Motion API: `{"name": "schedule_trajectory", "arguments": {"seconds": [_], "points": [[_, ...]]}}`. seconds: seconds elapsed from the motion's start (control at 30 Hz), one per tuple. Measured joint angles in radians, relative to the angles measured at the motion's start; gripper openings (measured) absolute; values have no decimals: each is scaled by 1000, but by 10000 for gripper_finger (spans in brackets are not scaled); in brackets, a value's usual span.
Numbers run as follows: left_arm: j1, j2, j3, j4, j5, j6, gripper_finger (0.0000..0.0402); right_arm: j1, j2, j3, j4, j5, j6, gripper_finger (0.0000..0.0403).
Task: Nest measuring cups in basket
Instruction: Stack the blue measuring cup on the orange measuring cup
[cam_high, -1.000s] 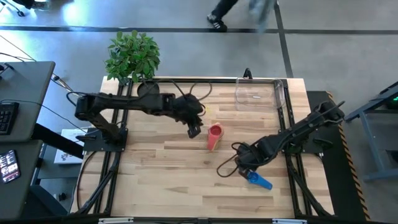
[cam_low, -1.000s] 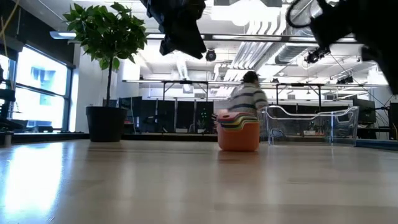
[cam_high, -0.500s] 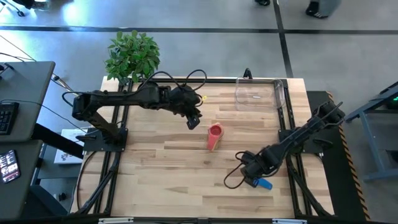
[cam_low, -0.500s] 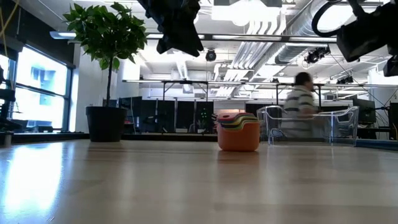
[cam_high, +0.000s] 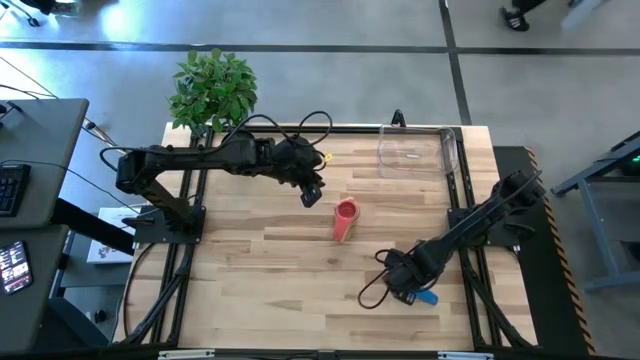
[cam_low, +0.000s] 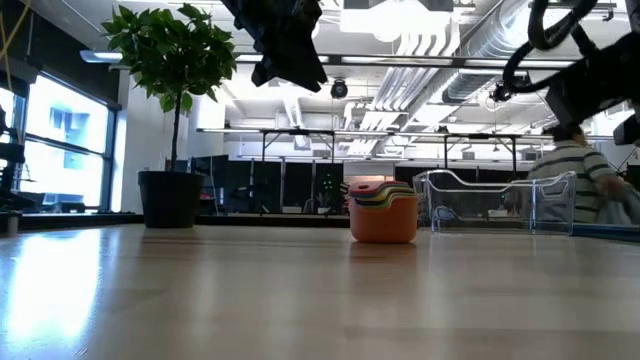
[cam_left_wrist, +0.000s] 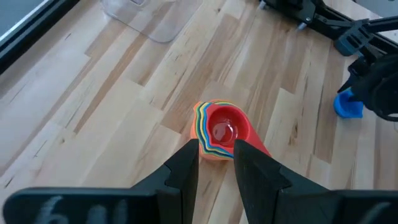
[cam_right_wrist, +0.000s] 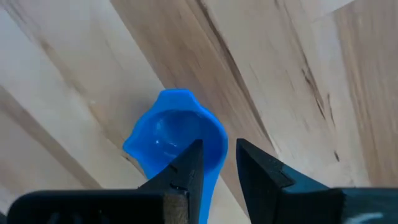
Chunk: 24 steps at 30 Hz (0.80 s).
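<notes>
A stack of nested measuring cups (cam_high: 344, 217), red innermost and orange outermost, stands on its base mid-table; it also shows in the left wrist view (cam_left_wrist: 221, 129) and the low view (cam_low: 382, 212). My left gripper (cam_high: 311, 194) hangs open high above the table just left of the stack, with nothing between its fingers (cam_left_wrist: 216, 158). A single blue measuring cup (cam_high: 426, 297) lies near the table's right front. My right gripper (cam_high: 404, 281) points down over it, open, one finger over the bowl (cam_right_wrist: 176, 138) and one outside its wall. The clear basket (cam_high: 415, 150) stands at the far right. My right gripper points down from above, its fingers (cam_right_wrist: 189, 163) standing on either side of the blue cup's wall (cam_right_wrist: 216, 163). I cannot tell whether they touch it. The cup rests on the table, open side up.
A potted plant (cam_high: 213, 87) stands at the far left corner. Black cables loop in the air beside my right gripper (cam_high: 372, 292) and behind my left arm (cam_high: 300, 128). Bare wood lies across the near left of the table (cam_high: 250, 300). A person moves in the room beyond (cam_low: 580, 180).
My right gripper has sunk and shifted toward the table's near right, coming over the blue cup and covering most of it from above. My left gripper drew slightly toward the far edge early on, then kept still. The cups have not moved.
</notes>
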Motion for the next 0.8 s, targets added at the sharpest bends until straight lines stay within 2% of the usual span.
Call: {"name": "schedule_trajectory", "arguments": {"seconds": [0.3,0.4,0.53,0.8], "points": [[0,0,0,0,-1,0,90,-1,62,0,14,6,-2,85],[0,0,0,-1,-1,1,90,-3,73,0,25,-3,2,64],[0,0,0,-13,0,0,90,-14,70,0,24,-23,48,10],[-1,-18,-1,-128,33,4,90,-62,69,4,30,-95,154,5]]}}
